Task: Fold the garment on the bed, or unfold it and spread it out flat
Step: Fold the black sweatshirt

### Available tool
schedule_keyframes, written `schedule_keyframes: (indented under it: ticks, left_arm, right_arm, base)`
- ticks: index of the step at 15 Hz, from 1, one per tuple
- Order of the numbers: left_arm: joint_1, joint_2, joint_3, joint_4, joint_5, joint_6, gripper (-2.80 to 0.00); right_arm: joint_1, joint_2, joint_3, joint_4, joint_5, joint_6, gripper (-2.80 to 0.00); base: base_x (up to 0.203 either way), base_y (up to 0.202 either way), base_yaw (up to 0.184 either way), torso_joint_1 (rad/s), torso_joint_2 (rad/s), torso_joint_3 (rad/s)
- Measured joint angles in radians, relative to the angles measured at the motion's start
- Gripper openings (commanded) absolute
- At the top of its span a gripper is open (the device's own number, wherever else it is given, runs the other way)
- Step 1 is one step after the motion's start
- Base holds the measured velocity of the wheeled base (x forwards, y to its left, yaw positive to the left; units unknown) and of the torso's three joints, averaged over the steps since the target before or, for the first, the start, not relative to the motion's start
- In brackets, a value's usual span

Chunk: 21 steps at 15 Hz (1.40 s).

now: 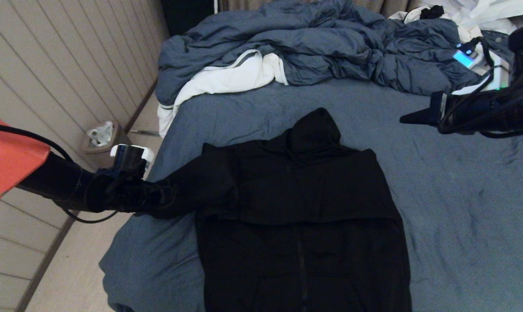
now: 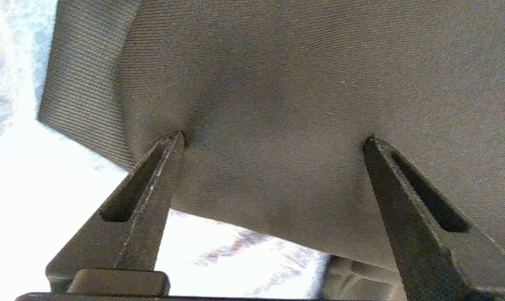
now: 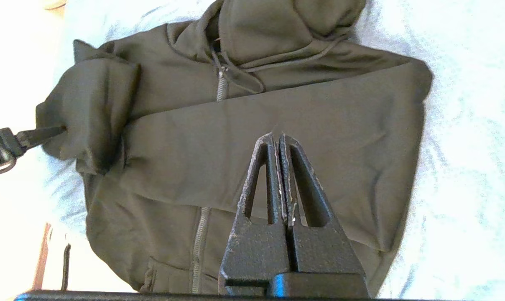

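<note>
The garment [image 1: 305, 208] is a black zip hoodie lying front up on the bed [image 1: 460, 195], its hood pointing away from me. One sleeve is folded across the chest [image 3: 277, 121]. The other sleeve reaches out toward the bed's left edge. My left gripper [image 1: 157, 201] is at that sleeve's end, open, with both fingertips touching the cloth [image 2: 298, 83] and the gripper [image 2: 275, 140] not clamped on it. My right gripper [image 1: 402, 119] hovers above the bed to the right of the hood, shut [image 3: 276, 136] and holding nothing.
A rumpled blue-grey duvet [image 1: 309, 47] with white lining [image 1: 231, 78] fills the far end of the bed. White clothing [image 1: 482, 13] lies at the far right. A small bin [image 1: 101, 138] stands on the floor by the panelled wall on the left.
</note>
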Motion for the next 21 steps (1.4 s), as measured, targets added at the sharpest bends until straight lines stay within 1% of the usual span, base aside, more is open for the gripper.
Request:
schedule_keyframes:
  ticks: [3,5,6,7,16,19,21]
  left_arm:
    - [0.000,0.022,0.009,-0.031,-0.002,-0.001,0.00]
    - [0.000,0.045,-0.008,-0.043,-0.006,0.001,0.00]
    - [0.001,0.056,-0.019,-0.043,-0.019,0.002,0.00]
    - [0.001,0.063,-0.029,-0.039,-0.026,0.002,-2.80]
    - [-0.004,0.075,-0.081,-0.030,-0.033,-0.003,-2.80]
    - [-0.011,0.047,-0.137,0.036,-0.033,-0.005,-2.80]
    - [-0.037,0.005,-0.174,0.096,-0.032,-0.006,-2.80]
  right_arm:
    - [0.000,0.004,-0.002,0.000,0.000,0.000,-2.80]
    - [0.000,0.006,-0.004,0.000,0.000,0.000,-2.80]
    - [0.000,0.006,-0.005,0.000,0.001,0.000,-2.80]
    - [0.000,0.007,-0.005,0.000,0.001,0.000,-2.80]
    - [-0.004,0.006,-0.012,0.000,0.000,0.007,-2.80]
    - [-0.008,0.003,-0.013,0.000,0.001,0.008,-2.80]
    - [-0.012,0.000,-0.014,0.000,0.001,0.008,-2.80]
  base:
    - [0.000,0.000,0.000,0.000,0.00,0.000]
    - [0.000,0.000,0.000,0.000,0.00,0.000]
    - [0.000,0.000,0.000,0.000,0.00,0.000]
    - [0.000,0.000,0.000,0.000,0.00,0.000]
    - [0.000,0.000,0.000,0.000,0.00,0.000]
    - [0.000,0.000,0.000,0.000,0.00,0.000]
    - [0.000,0.000,0.000,0.000,0.00,0.000]
